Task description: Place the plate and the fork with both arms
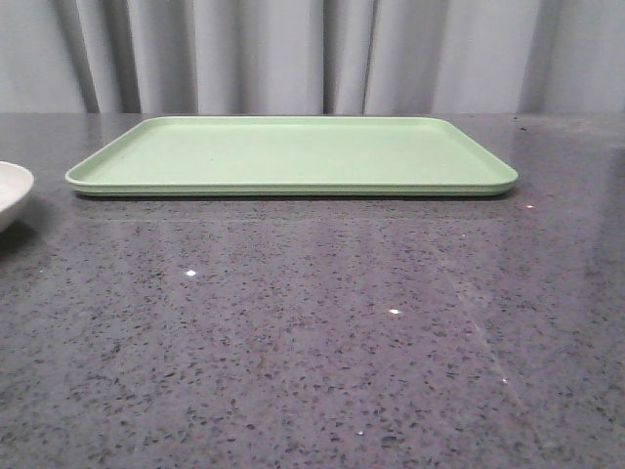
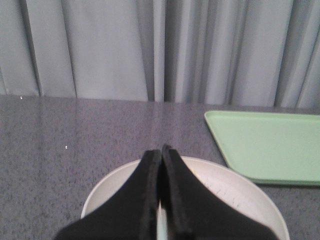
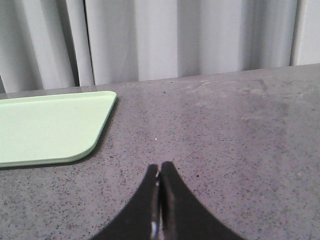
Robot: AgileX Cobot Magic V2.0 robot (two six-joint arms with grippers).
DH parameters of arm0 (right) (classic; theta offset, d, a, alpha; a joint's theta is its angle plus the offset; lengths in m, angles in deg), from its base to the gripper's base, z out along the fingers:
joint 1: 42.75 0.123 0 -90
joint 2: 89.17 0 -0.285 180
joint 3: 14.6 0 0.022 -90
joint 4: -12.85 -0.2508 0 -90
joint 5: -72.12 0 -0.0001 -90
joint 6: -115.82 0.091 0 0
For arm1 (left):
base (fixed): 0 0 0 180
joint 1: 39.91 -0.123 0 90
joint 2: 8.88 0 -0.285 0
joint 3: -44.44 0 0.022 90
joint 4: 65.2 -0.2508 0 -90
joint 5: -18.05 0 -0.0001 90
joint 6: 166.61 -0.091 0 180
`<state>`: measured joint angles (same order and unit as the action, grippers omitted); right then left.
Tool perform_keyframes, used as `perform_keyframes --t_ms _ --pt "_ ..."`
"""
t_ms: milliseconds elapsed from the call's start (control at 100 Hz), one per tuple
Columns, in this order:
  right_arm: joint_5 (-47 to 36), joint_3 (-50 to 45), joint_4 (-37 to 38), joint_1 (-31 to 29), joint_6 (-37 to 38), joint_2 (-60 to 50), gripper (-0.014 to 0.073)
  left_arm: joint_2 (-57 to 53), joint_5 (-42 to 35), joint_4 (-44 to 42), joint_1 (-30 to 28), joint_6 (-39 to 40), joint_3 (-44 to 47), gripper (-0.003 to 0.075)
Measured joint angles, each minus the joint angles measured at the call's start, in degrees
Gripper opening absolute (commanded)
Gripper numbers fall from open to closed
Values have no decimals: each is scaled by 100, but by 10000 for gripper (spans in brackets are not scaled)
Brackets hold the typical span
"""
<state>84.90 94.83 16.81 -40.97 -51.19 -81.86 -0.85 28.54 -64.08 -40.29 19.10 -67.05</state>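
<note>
Green tray (image 1: 293, 154); one plate (image 1: 12, 191)

Green tray (image 1: 293, 154) bare on top, plate (image 1: 12, 191) well left, open tabletop (image 1: 322, 332) in front

- Left claw (image 2: 161, 152): two matte black fingers, broad at the base, curving in to narrow rounded tips.
- Right claw (image 3: 159, 168): the same matte black pair, flared below, slim at the tips.
- A pale sliver shows in each seam.
</note>
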Motion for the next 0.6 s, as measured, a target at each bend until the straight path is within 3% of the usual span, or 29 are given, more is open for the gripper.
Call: perform_keyframes --t_ms 280,600 --pt "1171 1244 0 0 0 1037 -67 1060 979 0 0 0 -1321 -21" --pt "2071 2704 -22 0 0 2621 -67 2401 1154 0 0 0 -2198 -20"
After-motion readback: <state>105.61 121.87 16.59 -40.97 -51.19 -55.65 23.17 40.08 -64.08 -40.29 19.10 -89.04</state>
